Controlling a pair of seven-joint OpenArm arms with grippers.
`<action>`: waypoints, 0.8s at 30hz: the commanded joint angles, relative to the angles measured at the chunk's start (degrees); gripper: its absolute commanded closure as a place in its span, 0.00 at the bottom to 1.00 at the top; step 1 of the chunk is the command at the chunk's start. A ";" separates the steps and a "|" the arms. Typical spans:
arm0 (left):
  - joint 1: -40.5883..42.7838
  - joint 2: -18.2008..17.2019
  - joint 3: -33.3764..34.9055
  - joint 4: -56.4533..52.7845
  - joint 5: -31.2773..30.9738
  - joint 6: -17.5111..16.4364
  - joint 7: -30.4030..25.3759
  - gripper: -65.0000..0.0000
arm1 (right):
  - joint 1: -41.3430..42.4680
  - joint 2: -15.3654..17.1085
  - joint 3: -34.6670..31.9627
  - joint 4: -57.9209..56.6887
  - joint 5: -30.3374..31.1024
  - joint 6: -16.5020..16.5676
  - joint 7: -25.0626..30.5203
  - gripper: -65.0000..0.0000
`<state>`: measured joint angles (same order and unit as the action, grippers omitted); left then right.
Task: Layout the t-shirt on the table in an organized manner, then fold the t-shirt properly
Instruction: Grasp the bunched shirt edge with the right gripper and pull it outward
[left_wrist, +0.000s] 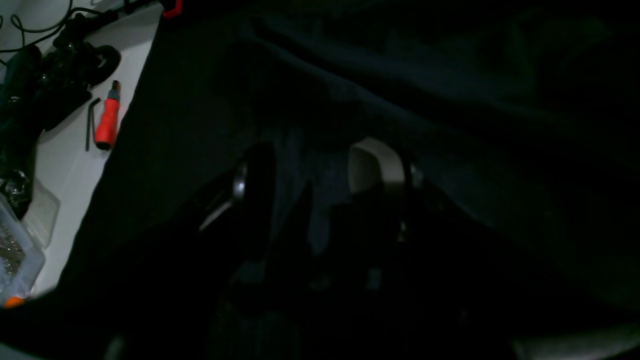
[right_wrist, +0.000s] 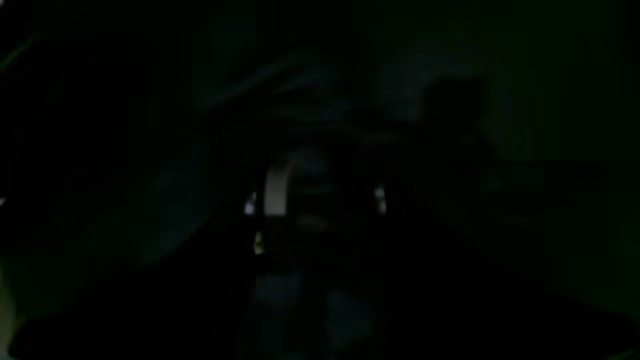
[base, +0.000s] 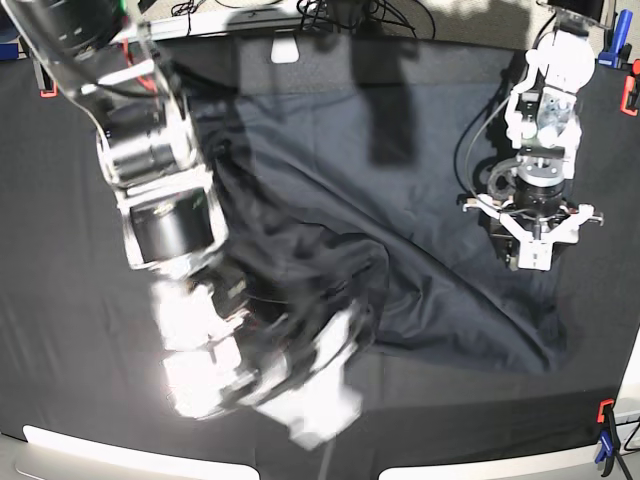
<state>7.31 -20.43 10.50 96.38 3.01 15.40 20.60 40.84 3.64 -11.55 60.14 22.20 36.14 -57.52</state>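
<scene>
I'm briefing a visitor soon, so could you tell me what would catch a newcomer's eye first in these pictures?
First, the right arm, large and motion-blurred, looming across the base view's left half. Next, the t-shirt, spread rumpled and skewed over the middle of the table, with the left gripper poised at its right side. In the dim left wrist view, a red-handled tool stands out beside the cloth.

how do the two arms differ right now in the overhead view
The right arm is motion-blurred and stretched low over the t-shirt's crumpled near edge; the left arm is sharp and poised over the shirt's flatter right side. The left gripper stands open, its fingers apart above fabric; the right gripper is too dark and blurred to judge. Both work over the same shirt on the table.
</scene>
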 joint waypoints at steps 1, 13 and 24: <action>-0.66 -0.39 -0.33 1.16 0.63 0.94 -1.77 0.61 | 2.16 0.00 2.89 1.07 -1.90 -0.50 3.41 0.71; -0.68 -0.39 -0.33 1.16 0.61 0.94 -1.77 0.61 | 4.31 4.57 11.17 -19.39 -14.43 -4.07 16.39 0.54; -0.66 -0.39 -0.33 1.16 0.61 0.96 -1.77 0.61 | 5.01 4.57 11.17 -28.65 -13.66 -15.61 14.97 0.54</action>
<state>7.29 -20.45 10.50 96.38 3.01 15.40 20.60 43.42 8.12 -0.40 30.63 8.21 20.32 -43.22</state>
